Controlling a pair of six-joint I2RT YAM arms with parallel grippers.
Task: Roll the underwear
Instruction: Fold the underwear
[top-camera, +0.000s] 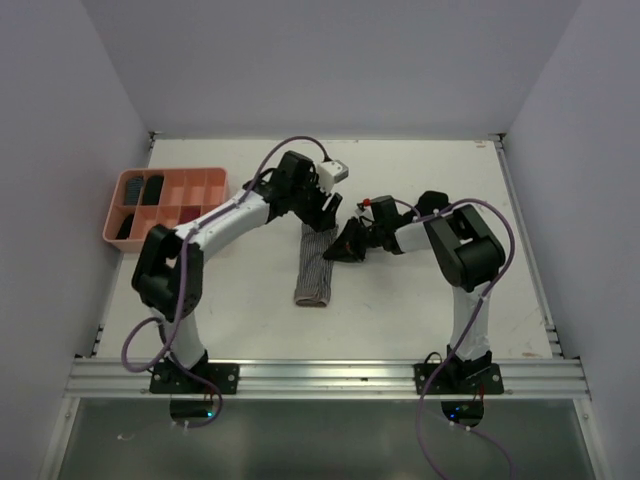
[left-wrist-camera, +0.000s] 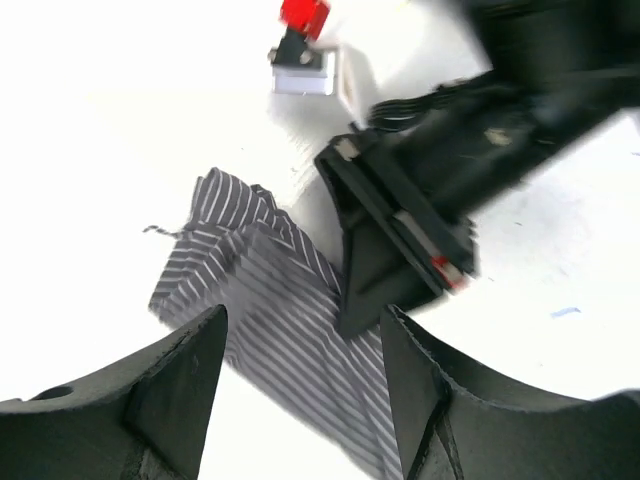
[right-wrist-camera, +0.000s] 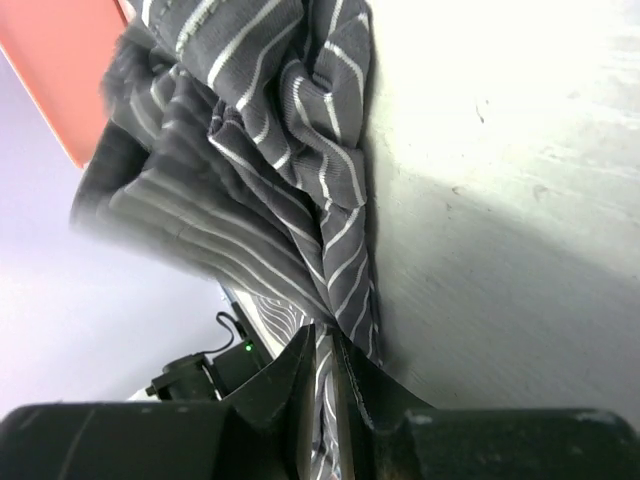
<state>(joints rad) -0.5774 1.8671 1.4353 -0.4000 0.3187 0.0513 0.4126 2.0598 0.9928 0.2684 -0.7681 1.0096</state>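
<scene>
The grey-and-white striped underwear (top-camera: 314, 268) lies folded into a long narrow strip on the white table, running from the middle towards the near edge. My right gripper (right-wrist-camera: 325, 345) is shut on its right edge, partway along, with striped cloth (right-wrist-camera: 250, 170) bunched up just beyond the jaws. In the top view the right gripper (top-camera: 338, 248) sits at the strip's right edge, partway down from the far end. My left gripper (left-wrist-camera: 300, 335) hangs open just above the far end of the cloth (left-wrist-camera: 260, 290), holding nothing. The left gripper (top-camera: 326, 210) is a little beyond the right one, whose fingers (left-wrist-camera: 385, 270) show close by.
A salmon-pink compartment tray (top-camera: 172, 172) stands at the far left, with dark bundles (top-camera: 152, 188) in some compartments. Its corner (right-wrist-camera: 70, 70) shows behind the cloth in the right wrist view. Walls close in the table on three sides.
</scene>
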